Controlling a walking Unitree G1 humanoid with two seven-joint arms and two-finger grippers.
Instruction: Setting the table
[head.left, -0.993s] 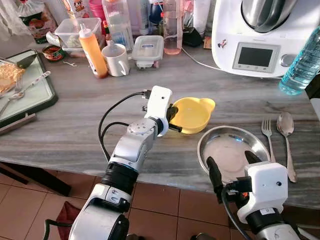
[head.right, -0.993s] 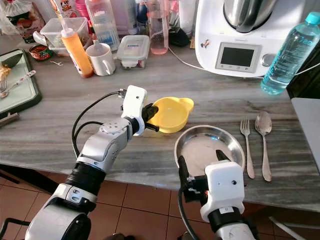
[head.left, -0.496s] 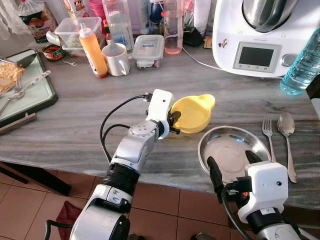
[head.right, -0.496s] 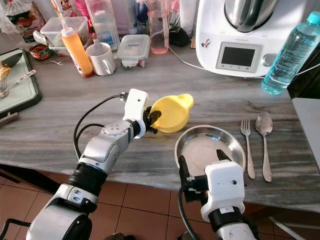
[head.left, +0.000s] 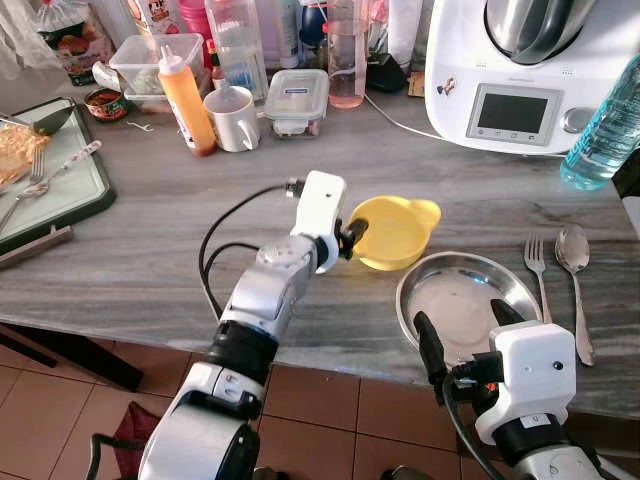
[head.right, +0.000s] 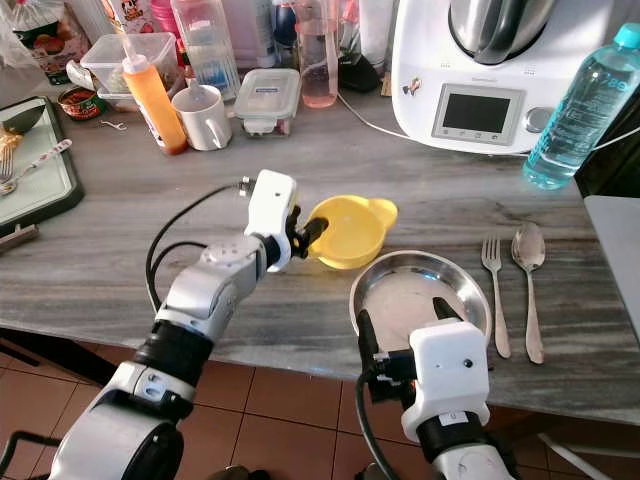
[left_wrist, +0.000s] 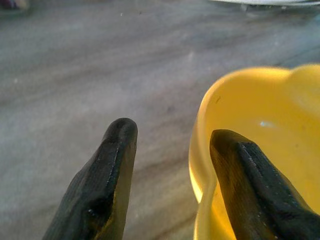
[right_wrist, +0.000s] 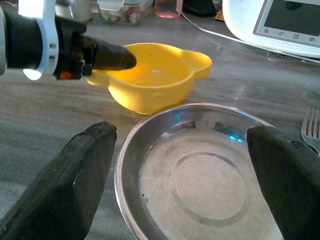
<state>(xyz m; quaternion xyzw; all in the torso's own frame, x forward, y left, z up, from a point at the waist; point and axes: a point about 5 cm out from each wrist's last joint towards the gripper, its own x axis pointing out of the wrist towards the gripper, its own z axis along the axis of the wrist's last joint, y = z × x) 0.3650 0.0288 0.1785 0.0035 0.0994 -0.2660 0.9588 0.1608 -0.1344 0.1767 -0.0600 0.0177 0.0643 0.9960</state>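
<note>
The far lip of the yellow bowl (head.left: 394, 232) hides part of the grey marbled counter (head.left: 150, 240) behind it, and whether the bowl's base rests on the counter or hangs just above it cannot be told. In the left wrist view one black finger (left_wrist: 252, 192) sits inside the bowl's rim and the other (left_wrist: 102, 185) outside it, with a visible gap between the outer finger and the wall, so the left gripper (head.left: 349, 235) straddles the rim at a narrow spread rather than pinching it tight. The bowl lies at the gripper's 3 o'clock, and at 11 o'clock from the steel plate (head.left: 466, 303), just beside its rim. The left arm reaches forward from 7 o'clock, bent at the elbow. The right gripper (head.left: 468, 337) hovers over the plate's near edge, fingers spread wide. A fork (head.left: 537, 275) and spoon (head.left: 573, 280) lie at the plate's 3 o'clock.
</note>
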